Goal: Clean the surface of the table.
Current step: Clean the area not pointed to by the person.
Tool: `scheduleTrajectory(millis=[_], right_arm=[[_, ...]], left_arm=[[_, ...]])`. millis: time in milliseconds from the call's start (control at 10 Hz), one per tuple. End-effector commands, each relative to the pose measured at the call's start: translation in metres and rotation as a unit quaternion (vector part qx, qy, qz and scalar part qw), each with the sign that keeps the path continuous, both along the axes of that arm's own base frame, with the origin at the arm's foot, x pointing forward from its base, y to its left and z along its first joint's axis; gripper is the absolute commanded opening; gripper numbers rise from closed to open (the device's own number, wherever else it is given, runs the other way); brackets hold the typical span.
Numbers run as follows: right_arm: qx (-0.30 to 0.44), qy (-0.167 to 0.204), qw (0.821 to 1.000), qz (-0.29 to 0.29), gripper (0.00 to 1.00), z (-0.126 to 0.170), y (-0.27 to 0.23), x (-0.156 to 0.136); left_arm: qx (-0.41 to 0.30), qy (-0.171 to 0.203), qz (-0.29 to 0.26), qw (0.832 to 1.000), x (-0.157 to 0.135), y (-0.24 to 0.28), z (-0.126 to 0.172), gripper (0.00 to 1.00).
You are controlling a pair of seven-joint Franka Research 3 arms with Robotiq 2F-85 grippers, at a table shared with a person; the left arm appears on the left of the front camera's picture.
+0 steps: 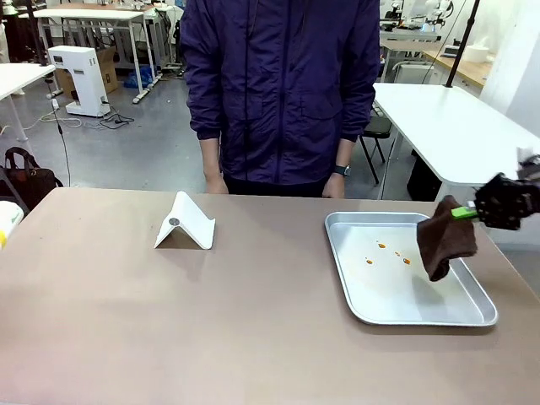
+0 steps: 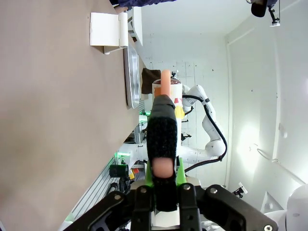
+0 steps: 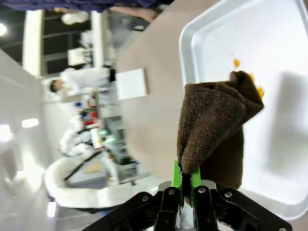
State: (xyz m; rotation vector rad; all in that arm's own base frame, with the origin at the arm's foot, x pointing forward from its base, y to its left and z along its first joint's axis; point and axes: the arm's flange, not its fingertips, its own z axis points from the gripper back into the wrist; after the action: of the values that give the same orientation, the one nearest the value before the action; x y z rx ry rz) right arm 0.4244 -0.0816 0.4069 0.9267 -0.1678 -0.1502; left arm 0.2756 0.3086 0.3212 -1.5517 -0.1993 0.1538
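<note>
The table (image 1: 169, 321) has a matte brownish-tan top. My right gripper (image 1: 462, 213) comes in from the right edge, shut on a dark brown cloth (image 1: 443, 236). The cloth hangs over the right part of a shiny metal tray (image 1: 396, 295), beside small orange spots (image 1: 381, 245). In the right wrist view the green pads of the right gripper (image 3: 186, 175) pinch the cloth (image 3: 211, 120) above the tray (image 3: 269, 48). My left gripper (image 2: 163, 103) is shut on a black and peach-coloured thing (image 2: 166, 79), held off to the side above the table (image 2: 57, 120). What that thing is I cannot tell.
A white folded stand (image 1: 184, 224) sits left of centre on the table. A person in a dark blue jacket (image 1: 283, 84) stands at the far edge, hands down. White-topped tables stand behind, and a dark bag (image 1: 25, 173) is on the floor at far left.
</note>
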Motion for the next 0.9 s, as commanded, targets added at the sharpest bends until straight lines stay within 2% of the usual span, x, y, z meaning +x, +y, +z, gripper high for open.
scheduleTrajectory(millis=[0, 200, 400, 600, 800], right_arm=[[-0.097, -0.021, 0.995, 0.014, 0.07, 0.002, 0.020, 0.025], [-0.180, -0.058, 0.982, 0.026, 0.07, -0.004, 0.042, 0.045], [-0.246, -0.063, 0.967, 0.018, 0.07, -0.018, 0.046, 0.060], [-0.251, -0.056, 0.966, 0.020, 0.07, -0.033, 0.047, 0.071], [-0.218, -0.070, 0.973, 0.015, 0.07, -0.058, 0.060, 0.084]], left_arm=[[-0.004, 0.005, 0.000, 1.000, -0.002, -0.002, 0.006, 0.19], [-0.004, 0.005, 0.000, 1.000, -0.002, -0.002, 0.006, 0.19], [-0.004, 0.005, 0.000, 1.000, -0.002, -0.002, 0.006, 0.19], [-0.004, 0.005, 0.000, 1.000, -0.002, -0.002, 0.006, 0.19], [-0.004, 0.005, 0.000, 1.000, -0.002, -0.002, 0.006, 0.19]])
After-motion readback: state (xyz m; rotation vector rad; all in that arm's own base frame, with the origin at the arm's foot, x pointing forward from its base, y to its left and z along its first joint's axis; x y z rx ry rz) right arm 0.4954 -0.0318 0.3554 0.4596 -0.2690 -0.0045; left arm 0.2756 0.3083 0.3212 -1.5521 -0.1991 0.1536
